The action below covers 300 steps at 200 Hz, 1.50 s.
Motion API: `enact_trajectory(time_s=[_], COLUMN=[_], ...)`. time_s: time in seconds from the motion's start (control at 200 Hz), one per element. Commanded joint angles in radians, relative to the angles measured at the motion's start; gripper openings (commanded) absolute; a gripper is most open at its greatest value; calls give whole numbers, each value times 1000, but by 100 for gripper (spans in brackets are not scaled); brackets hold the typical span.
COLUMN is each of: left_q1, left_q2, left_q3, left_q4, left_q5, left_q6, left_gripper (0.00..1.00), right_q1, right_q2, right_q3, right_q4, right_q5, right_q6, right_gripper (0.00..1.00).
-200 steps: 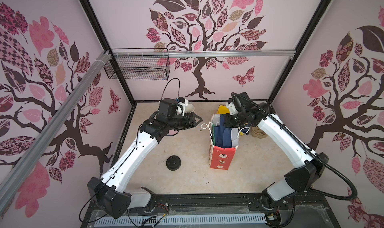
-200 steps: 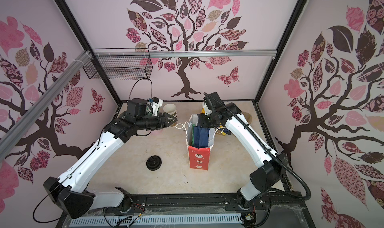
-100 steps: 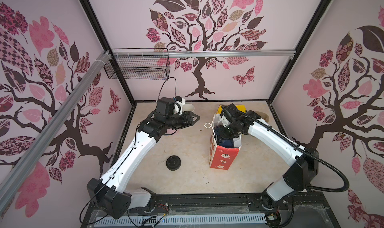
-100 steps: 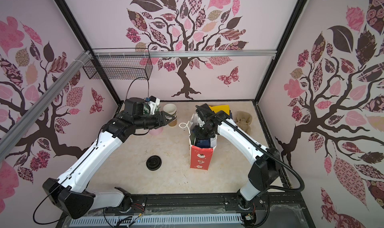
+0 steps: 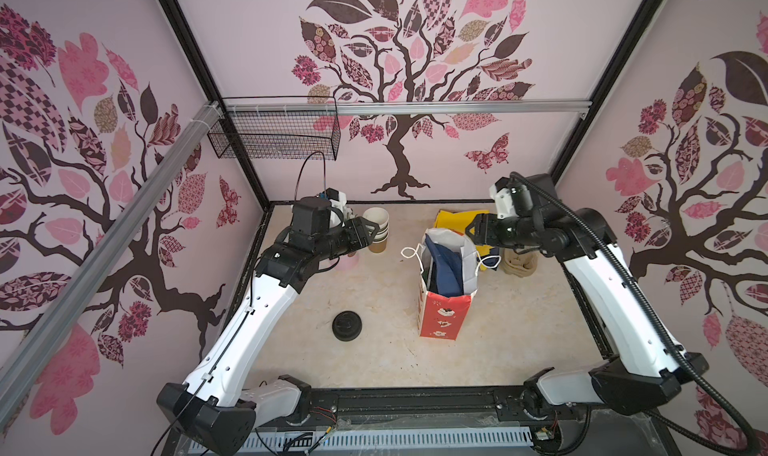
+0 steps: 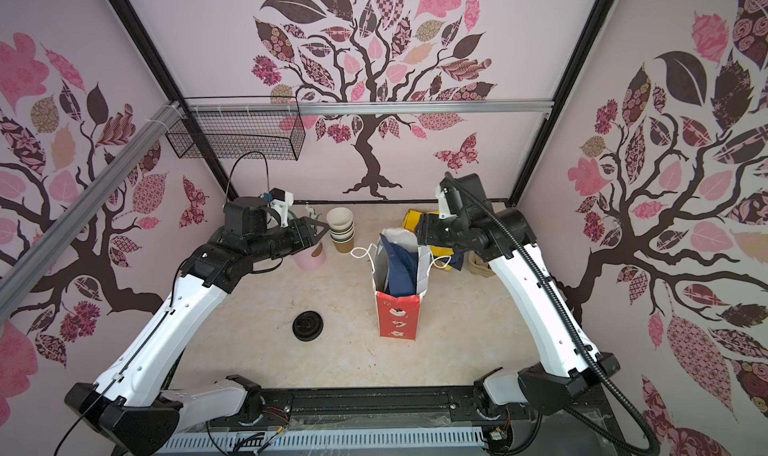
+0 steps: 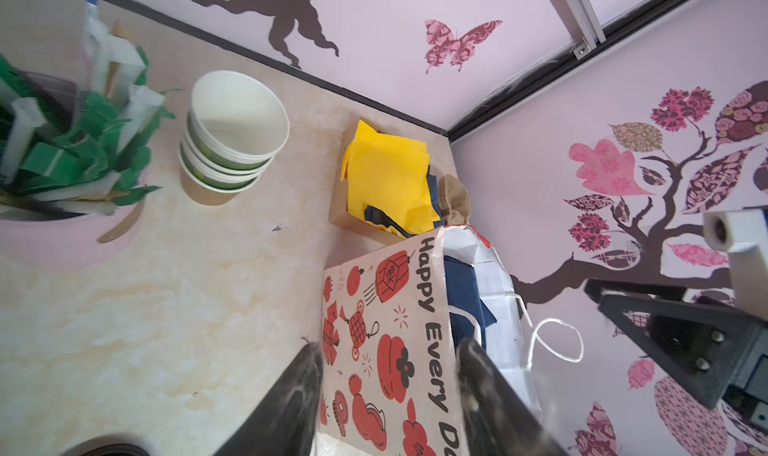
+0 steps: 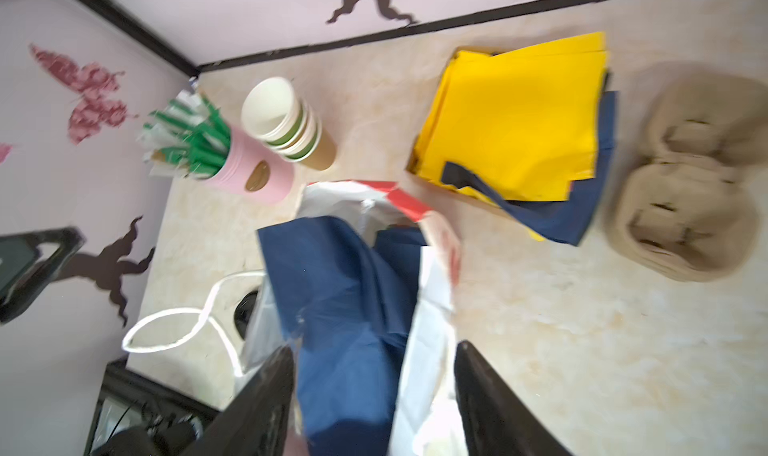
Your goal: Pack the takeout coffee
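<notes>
Though both top views miss the paper bag's (image 7: 386, 300) lettering, left wrist view shows it past the wide-open left pincer (image 7: 390, 346); right pincer (image 8: 374, 348) gapes above.

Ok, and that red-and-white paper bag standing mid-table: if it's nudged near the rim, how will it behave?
Probably tips easily: the paper bag stands tall on a narrow base. Its white rim looks creased, so the walls likely buckle rather than push back. Seems light; only a navy sheet shows inside.

Red bag (image 5: 440, 319) upright ctr, blk lid stack (image 5: 347, 326) nr.
</notes>
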Motion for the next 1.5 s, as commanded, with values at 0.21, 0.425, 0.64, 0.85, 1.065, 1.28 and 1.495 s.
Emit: enact_trajectory(time_s=[0.21,0.425,0.64,0.85,1.065,1.28,1.495], left_q1=[255,308,312,372,401,402,405], left_q2=[-217,-421,-289,-94,124,359,332], left_q3=[-322,-754,-956,-1073,-1071,-1031,-1023], left_q4=[-16,422,820,1212,1456,1633,1563], left_q5=[-393,-723,-753,-650,-488,-454,-443], left_q6=[9,254,499,513,555,581,575], left_gripper=[56,66,97,97,97,97,97], right_q1=[-211,-280,-290,-302,-351,-348,-332], right_q2=[-411,-388,-68,124,233,207,222], right_q3=[-806,-1259,-1343,-1383,-1501,-1487,-1467], right_q4=[540,1220,1667,1976,2304,2240,2215], right_q5=[523,524,405,267,106,111,139], right_q6=[-20,-183,-287,-315,-343,-344,-352], right_gripper=[72,85,97,99,100,100,100])
